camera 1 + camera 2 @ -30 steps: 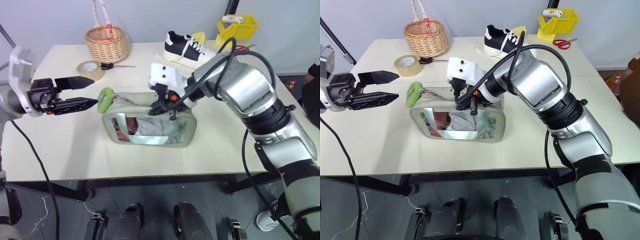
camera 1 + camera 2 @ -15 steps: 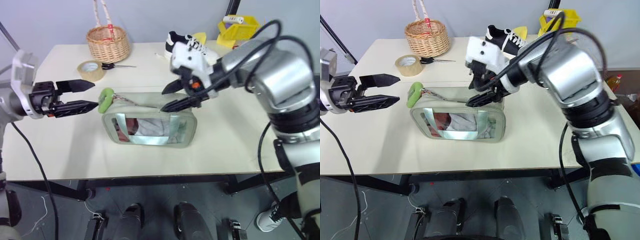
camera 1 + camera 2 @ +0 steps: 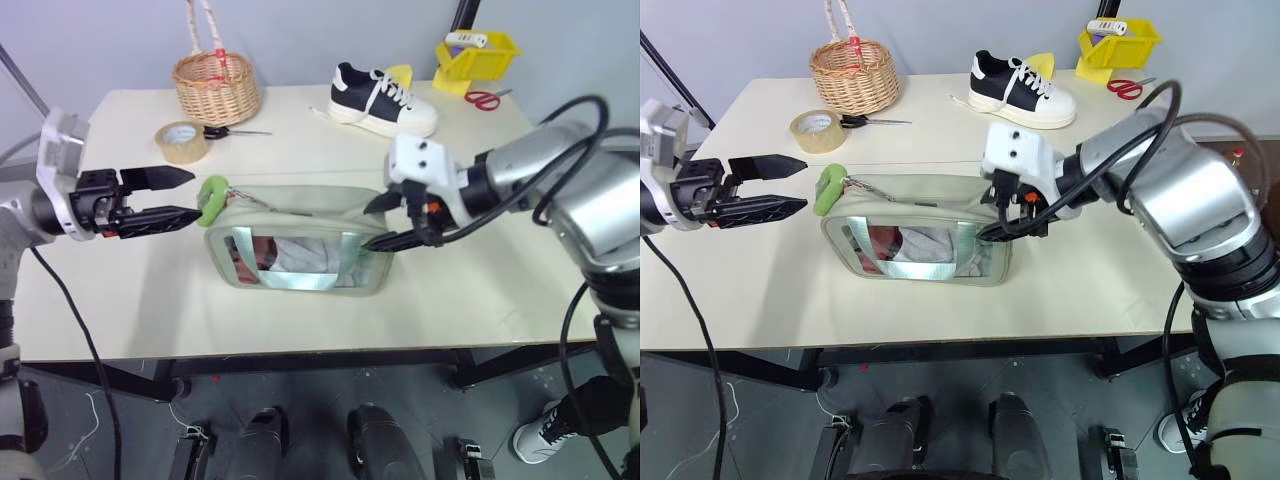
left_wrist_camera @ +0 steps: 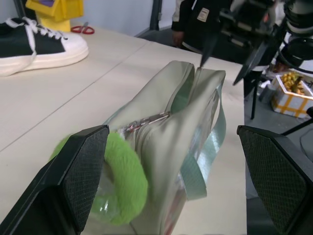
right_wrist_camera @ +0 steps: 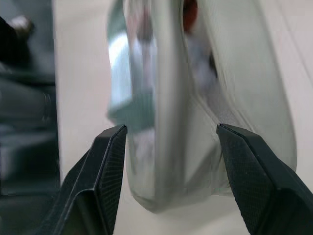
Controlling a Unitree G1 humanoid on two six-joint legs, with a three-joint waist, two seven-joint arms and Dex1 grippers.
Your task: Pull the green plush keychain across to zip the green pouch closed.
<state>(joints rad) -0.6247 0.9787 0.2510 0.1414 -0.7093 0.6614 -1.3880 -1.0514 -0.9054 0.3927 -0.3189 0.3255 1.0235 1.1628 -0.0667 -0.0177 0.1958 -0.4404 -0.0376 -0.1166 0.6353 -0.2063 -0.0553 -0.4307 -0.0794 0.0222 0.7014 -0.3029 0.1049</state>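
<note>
On the table (image 3: 120, 300) before me, the green pouch (image 3: 300, 240) stands unzipped, the green plush keychain (image 3: 211, 199) at its left end. My left tool (image 3: 172, 196) gapes beside it, ungrasped; my right tool (image 3: 382, 222) straddles the far end, fingers apart.

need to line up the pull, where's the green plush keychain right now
In the head views the green plush keychain hangs at the left end of the green pouch, just ahead of the open left gripper and in front of the tape roll.
</note>
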